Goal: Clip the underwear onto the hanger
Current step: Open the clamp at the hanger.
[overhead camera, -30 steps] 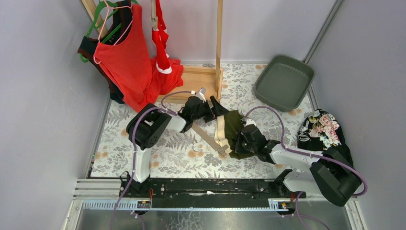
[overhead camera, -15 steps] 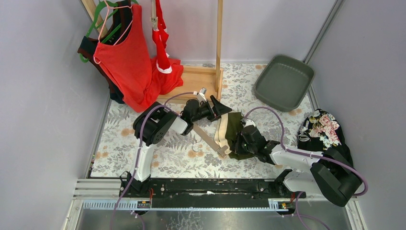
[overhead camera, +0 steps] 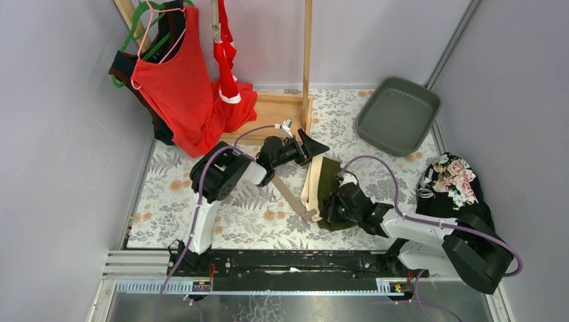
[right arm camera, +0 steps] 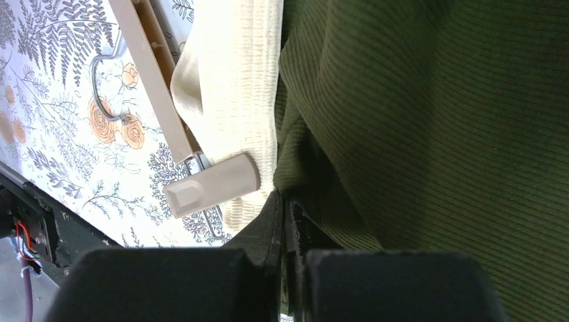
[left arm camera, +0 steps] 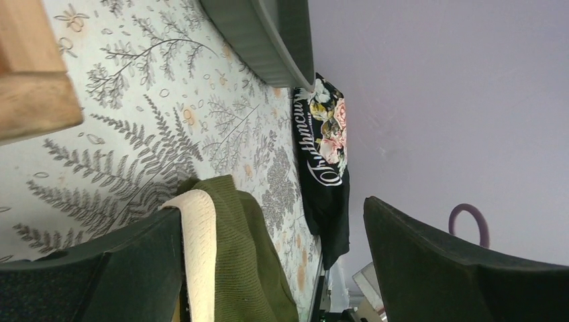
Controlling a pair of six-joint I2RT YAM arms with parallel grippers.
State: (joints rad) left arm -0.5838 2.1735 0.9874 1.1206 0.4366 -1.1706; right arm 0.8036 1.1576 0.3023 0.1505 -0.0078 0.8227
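Note:
The olive green underwear (overhead camera: 330, 191) with its cream waistband (overhead camera: 311, 186) lies on the fern-patterned table, beside the beige hanger (overhead camera: 290, 196). My right gripper (overhead camera: 335, 206) is shut on a fold of the olive cloth (right arm camera: 429, 121) at its near edge, close to the hanger's clip (right arm camera: 211, 184). My left gripper (overhead camera: 310, 149) hangs open at the briefs' far end, which lies between its fingers (left arm camera: 100, 275); the waistband (left arm camera: 201, 255) shows beside the lower finger. The red underwear (overhead camera: 225, 57) hangs from a clip on the rack at the back.
A wooden rack post (overhead camera: 307, 60) and its base (overhead camera: 275, 111) stand right behind the left gripper. A red tank top (overhead camera: 176, 87) hangs back left. A grey tray (overhead camera: 399, 115) sits back right, a black floral cloth (overhead camera: 451, 180) at the right wall.
My left gripper has lifted the briefs' far end and swung right toward the post. The right gripper has drawn back toward the near edge, and the olive cloth now lies narrower.

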